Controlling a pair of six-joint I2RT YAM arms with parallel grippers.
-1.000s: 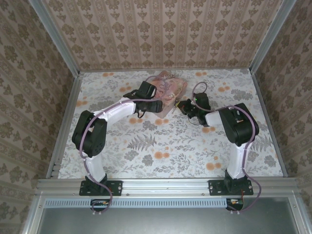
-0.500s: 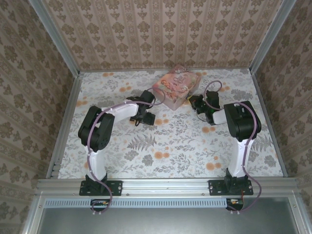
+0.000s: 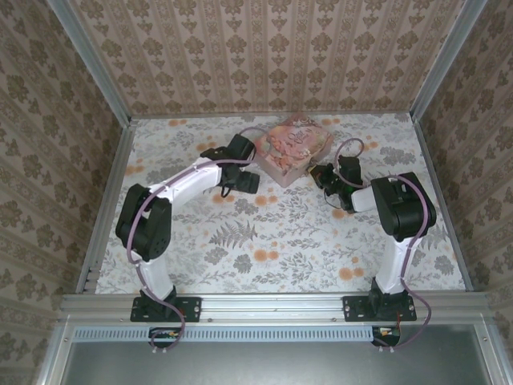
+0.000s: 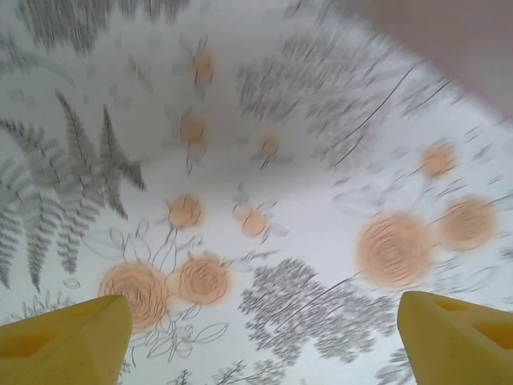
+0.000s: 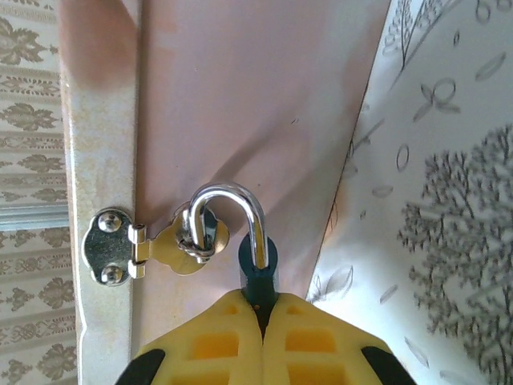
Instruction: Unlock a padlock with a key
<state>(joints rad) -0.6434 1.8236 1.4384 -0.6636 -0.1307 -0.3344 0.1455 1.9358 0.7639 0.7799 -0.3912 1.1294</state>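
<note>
Most of the padlock (image 5: 258, 267) is hidden between the right gripper's (image 5: 260, 309) jaws, which are clamped on it. Only its dark teal top and silver shackle (image 5: 232, 200) show, the shackle looped through the hasp (image 5: 152, 245) on the pink tin (image 3: 292, 147). The tin sits by the worktop's (image 3: 264, 241) far edge, about midway along, well away from both side edges. The left gripper's (image 4: 268, 341) view is blurred; its jaws stand wide apart, holding nothing. The tin's lid print is too small to read.

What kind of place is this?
Probably a robot test booth, not a home: the left arm and right arm bolted to a metal rail, wallpapered panels in metal frames, a flowery table cover.
</note>
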